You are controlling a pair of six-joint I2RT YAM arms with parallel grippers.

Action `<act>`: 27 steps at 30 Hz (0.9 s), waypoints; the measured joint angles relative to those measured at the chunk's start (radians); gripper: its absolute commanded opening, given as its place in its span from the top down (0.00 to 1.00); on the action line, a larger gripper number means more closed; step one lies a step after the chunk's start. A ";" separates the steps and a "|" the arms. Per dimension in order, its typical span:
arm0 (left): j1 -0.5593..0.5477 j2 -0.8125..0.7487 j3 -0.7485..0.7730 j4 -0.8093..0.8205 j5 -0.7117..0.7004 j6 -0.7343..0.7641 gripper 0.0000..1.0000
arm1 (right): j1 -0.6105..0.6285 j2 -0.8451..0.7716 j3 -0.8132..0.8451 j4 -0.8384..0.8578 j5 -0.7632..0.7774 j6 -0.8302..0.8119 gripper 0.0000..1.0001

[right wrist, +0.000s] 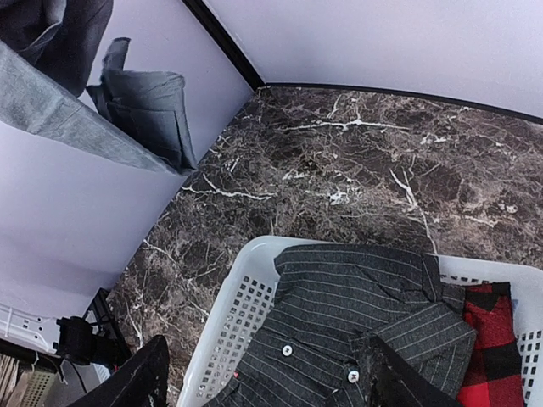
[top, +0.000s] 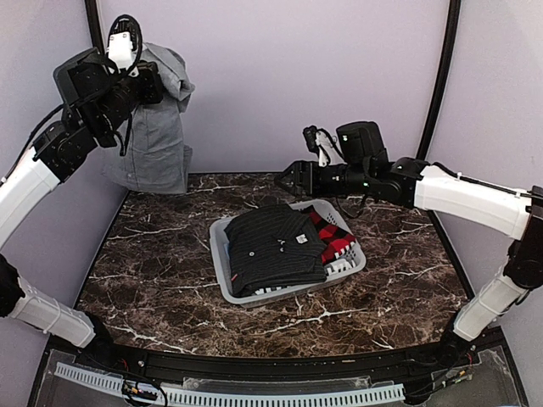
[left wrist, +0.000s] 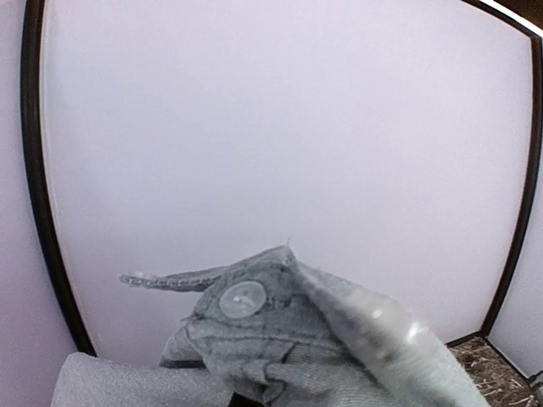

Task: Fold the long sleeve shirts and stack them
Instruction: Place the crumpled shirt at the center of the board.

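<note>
A plain grey shirt hangs in the air at the far left, its hem just above the table's back edge. My left gripper is raised high and shut on its top edge. In the left wrist view, bunched grey cloth with a button fills the jaws, hiding most of the gripper. My right gripper hovers open over the back rim of the basket, its fingers spread wide and holding nothing. A folded dark pinstriped shirt lies in the basket on top of a red-and-black plaid one. The grey shirt also shows in the right wrist view.
A white perforated basket stands mid-table on the dark marble top. Pale walls with black corner posts enclose the back and sides. A cable tray runs along the near edge.
</note>
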 measured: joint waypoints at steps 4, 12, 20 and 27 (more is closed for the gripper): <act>0.012 -0.013 -0.052 -0.003 -0.106 0.013 1.00 | 0.000 0.000 -0.029 -0.006 -0.002 -0.001 0.28; 0.106 -0.058 -0.366 -0.189 -0.127 -0.286 1.00 | 0.001 0.021 -0.047 -0.018 -0.012 -0.012 0.33; 0.117 -0.037 -0.688 -0.276 0.079 -0.564 0.82 | 0.011 0.084 -0.051 -0.051 0.018 -0.015 0.35; 0.117 -0.037 -0.734 -0.271 0.184 -0.659 0.18 | -0.033 0.090 -0.076 -0.076 0.080 0.005 0.49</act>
